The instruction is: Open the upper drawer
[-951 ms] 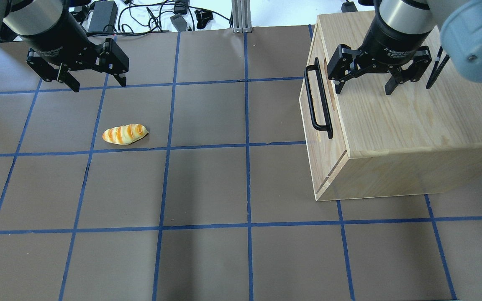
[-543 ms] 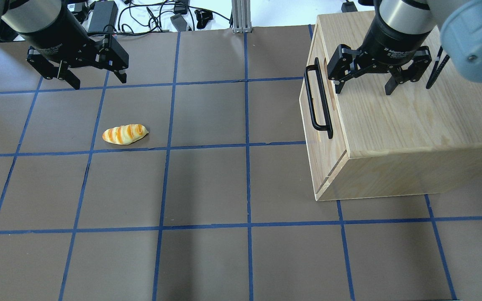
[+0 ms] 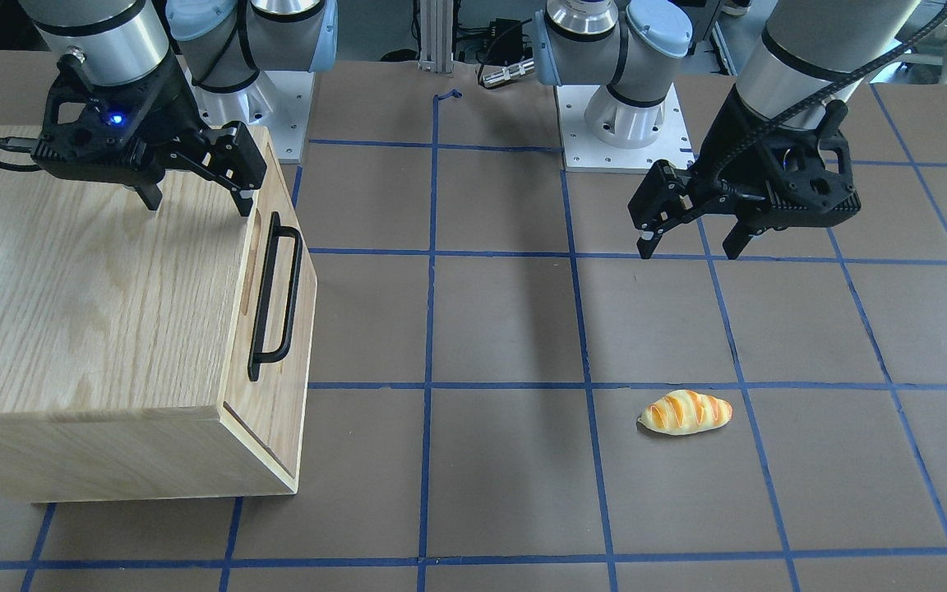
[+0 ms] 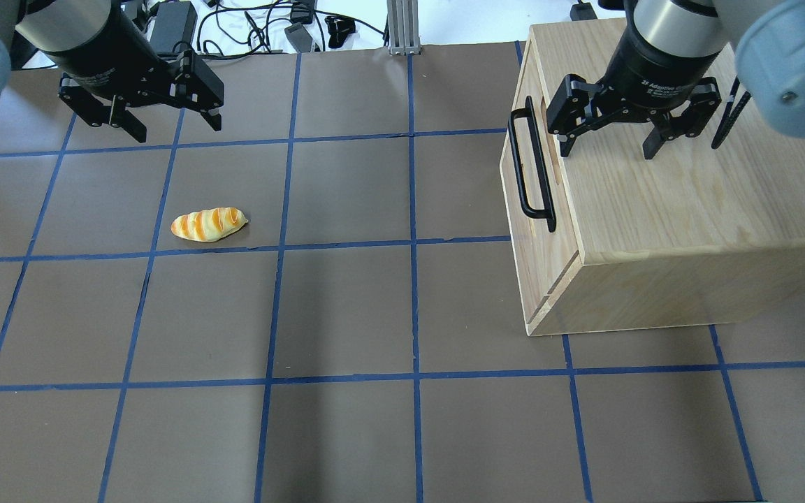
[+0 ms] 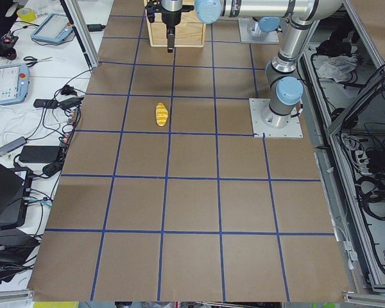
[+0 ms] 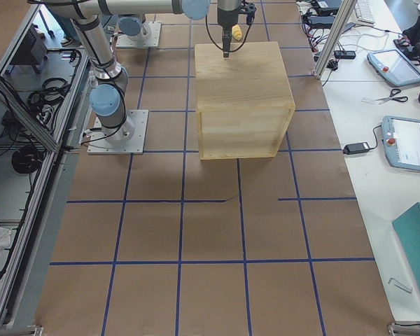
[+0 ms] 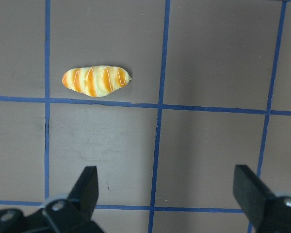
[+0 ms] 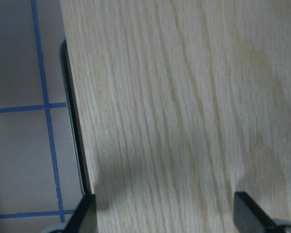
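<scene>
The upper drawer [image 4: 539, 251] is a light oak front panel with a long black bar handle [image 4: 530, 168] and a narrow slot. It sits flush in the wooden cabinet [image 4: 668, 202] at the right. My right gripper [image 4: 606, 150] is open and hovers over the cabinet top just behind the front edge, above the handle's far end. In the front-facing view it [image 3: 196, 204] is beside the handle [image 3: 272, 296]. My left gripper [image 4: 177, 131] is open and empty over the far left of the table.
A striped bread roll [image 4: 208, 224] lies on the brown table left of centre, above my left gripper's fingers in the left wrist view [image 7: 96, 81]. Cables and power bricks [image 4: 172, 28] lie beyond the table's far edge. Blue tape lines grid the table.
My left gripper has moved a little to the right and toward the far edge. The right gripper and the drawer have not moved.
</scene>
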